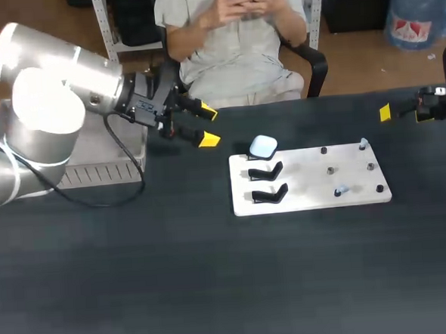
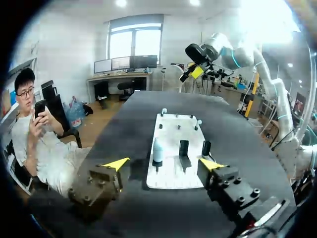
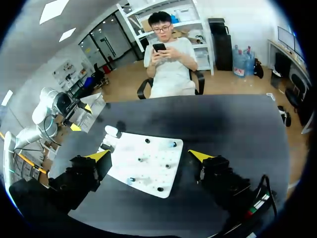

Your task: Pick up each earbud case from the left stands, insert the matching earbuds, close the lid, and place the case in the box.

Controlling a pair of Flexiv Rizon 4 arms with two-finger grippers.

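Wide-open, empty left gripper near the tabletop's far edge, the case to its right at the board's far-left corner; open right gripper sits farther off

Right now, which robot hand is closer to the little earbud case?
Left. The left gripper hangs open just beside the earbud case, off the white board at its stand end. The right gripper is far off, past the board's opposite end.

Silver-white left arm bears a black, yellow-tipped end effector.
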